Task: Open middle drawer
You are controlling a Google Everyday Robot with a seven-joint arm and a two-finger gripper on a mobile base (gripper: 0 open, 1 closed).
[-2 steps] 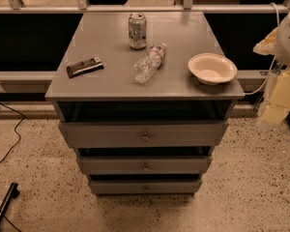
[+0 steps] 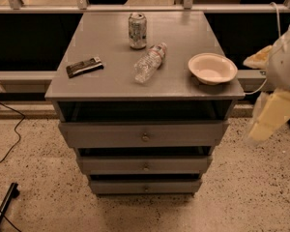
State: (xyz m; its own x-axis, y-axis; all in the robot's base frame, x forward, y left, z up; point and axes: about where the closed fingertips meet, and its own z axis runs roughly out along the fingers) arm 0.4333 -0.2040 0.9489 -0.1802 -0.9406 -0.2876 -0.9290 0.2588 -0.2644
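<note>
The grey cabinet [image 2: 135,81] has three drawers stacked at its front. The middle drawer [image 2: 111,165] has a low flat front with a small round knob [image 2: 146,166] and sits pushed in. The top drawer [image 2: 101,135] is above it and the bottom drawer [image 2: 116,187] below it. My gripper [image 2: 263,127], cream-coloured on a white arm [image 2: 287,62], hangs at the right edge of the view. It is right of the cabinet, higher than the cabinet top, and touches nothing.
On the cabinet top stand a soda can [image 2: 137,30], a lying plastic bottle [image 2: 149,63], a dark snack bar [image 2: 84,67] and a white bowl [image 2: 211,68]. Cables [image 2: 9,139] lie on the speckled floor at left. A railing runs behind.
My gripper has come lower and slightly left, toward the cabinet's right side. The drawers and the things on top have not moved.
</note>
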